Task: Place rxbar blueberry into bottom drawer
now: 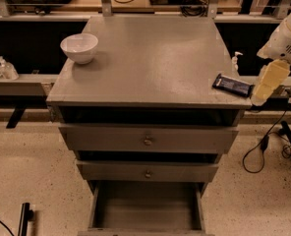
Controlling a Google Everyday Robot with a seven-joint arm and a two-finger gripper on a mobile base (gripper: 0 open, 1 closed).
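Just left of the gripper [261, 93], at the grey wooden cabinet top's [150, 58] right edge, lies the dark flat rxbar blueberry [232, 85], with the white round bowl [79, 47] far left and the grey box-shaped bottom drawer [145, 208] below-left.

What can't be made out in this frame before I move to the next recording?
Camera view only.
The gripper hangs just right of the rxbar blueberry, off the cabinet top's right corner; its arm is cut off by the right edge.
The rxbar blueberry's wrapper lettering is too small to read.
The bottom drawer is open, its front cut off by the lower edge.
The insides of the upper two drawers are lost in shadow.
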